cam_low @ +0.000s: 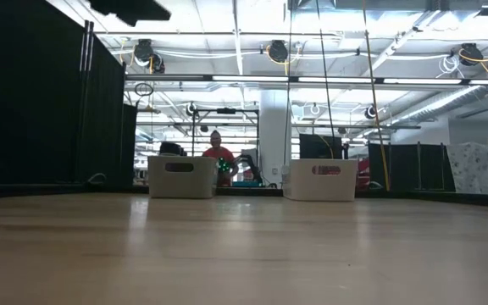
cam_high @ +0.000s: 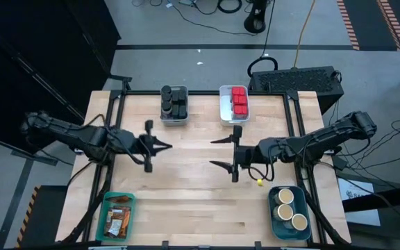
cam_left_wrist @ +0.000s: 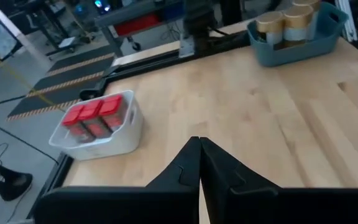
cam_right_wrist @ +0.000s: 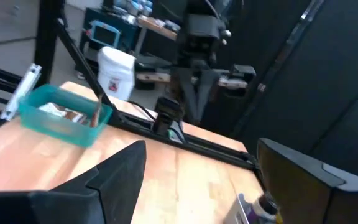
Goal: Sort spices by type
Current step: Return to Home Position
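High view: my right gripper gapes wide, empty, over the table middle; left gripper pinched shut. Spices binned at table edges: jars, tins. Risk: right arm pulling back clips blue bin, spilling tan jars.

Left claw pinched; right claw spread; both above table

Jars left of tins, on table

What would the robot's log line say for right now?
left fingers: shut, empty, over table | right fingers: open, empty, over table | dark jars: grey bin | red tins: white bin | packets: teal bin | tan-topped jars: blue bin
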